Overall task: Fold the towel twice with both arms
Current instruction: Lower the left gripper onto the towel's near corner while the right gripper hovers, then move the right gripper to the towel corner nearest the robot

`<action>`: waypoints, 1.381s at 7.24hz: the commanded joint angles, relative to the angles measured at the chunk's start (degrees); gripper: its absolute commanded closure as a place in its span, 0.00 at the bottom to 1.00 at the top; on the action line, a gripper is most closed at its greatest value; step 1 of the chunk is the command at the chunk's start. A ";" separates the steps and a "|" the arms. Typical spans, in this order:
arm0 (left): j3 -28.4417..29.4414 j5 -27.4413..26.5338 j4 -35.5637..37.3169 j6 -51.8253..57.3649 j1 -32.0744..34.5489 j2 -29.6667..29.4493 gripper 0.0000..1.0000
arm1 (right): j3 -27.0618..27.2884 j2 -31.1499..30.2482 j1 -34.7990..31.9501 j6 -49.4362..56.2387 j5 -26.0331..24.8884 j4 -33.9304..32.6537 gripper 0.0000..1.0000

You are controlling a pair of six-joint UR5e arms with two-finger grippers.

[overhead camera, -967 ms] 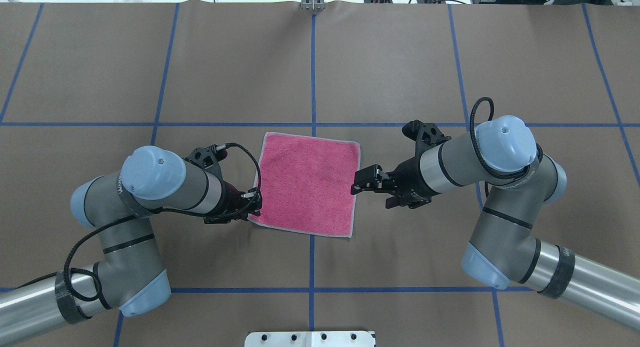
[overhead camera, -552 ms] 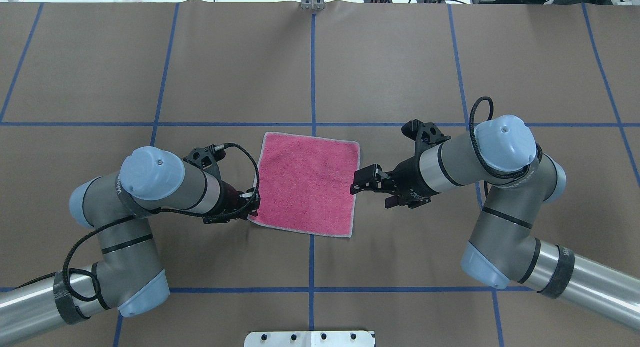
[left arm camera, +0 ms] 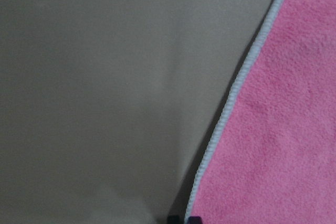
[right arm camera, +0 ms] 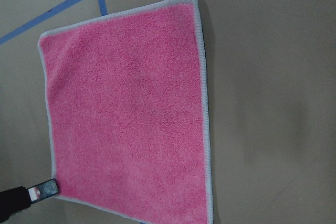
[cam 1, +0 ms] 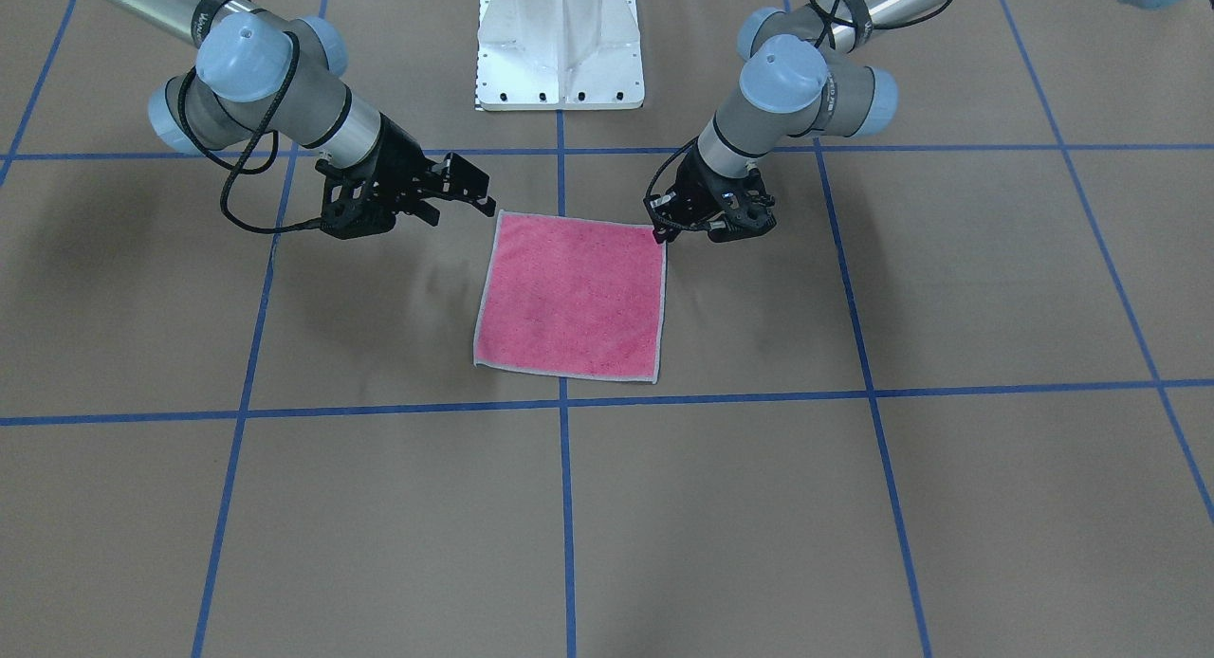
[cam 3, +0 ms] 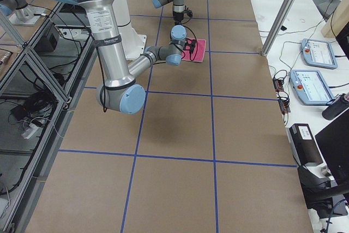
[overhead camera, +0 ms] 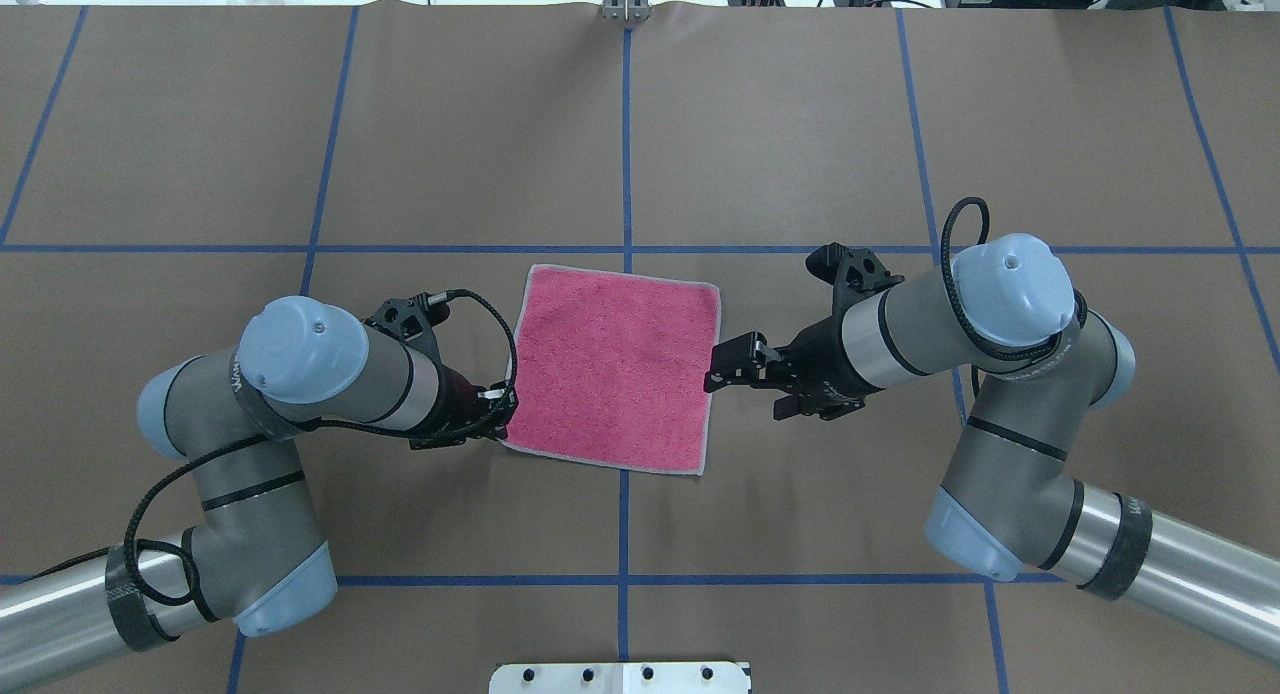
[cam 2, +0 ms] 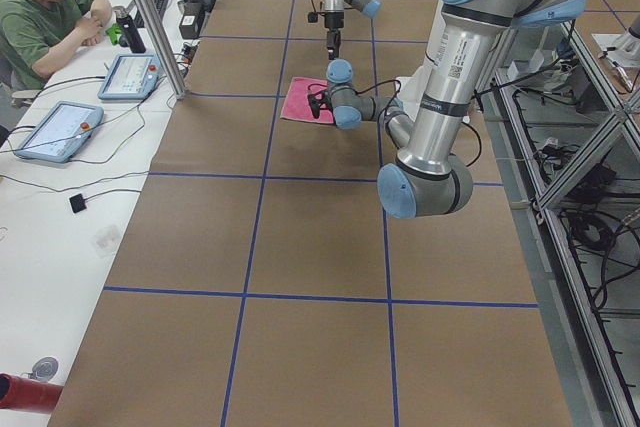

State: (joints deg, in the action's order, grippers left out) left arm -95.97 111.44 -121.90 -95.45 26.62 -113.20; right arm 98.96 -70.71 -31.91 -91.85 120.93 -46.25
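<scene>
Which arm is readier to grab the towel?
Left, I'd say. The left gripper is down low at a corner of the towel, and its camera is right up close to the edge. The right gripper hovers higher beside it and sees the whole towel.

readable text: none | left arm sleeve lettering: too blurred to read

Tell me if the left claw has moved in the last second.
Hardly: in the overhead view, the left claw stayed in nearly the same place at the towel's left edge.
</scene>
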 commanded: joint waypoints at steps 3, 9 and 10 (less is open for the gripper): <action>-0.71 0.09 0.00 0.00 0.01 -0.44 1.00 | 0.09 -0.22 2.11 -0.18 -0.60 -0.16 0.01; -0.71 0.09 0.00 0.00 0.27 -0.44 1.00 | -0.35 0.83 9.32 -8.88 -9.40 -3.93 0.01; -0.71 0.09 0.00 0.00 0.27 -0.35 1.00 | -0.70 0.92 9.41 -8.88 -9.48 -4.11 0.03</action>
State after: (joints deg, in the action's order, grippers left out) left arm -96.68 111.53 -121.90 -95.45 26.89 -113.63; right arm 98.49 -69.98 -22.80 -100.54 111.89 -49.76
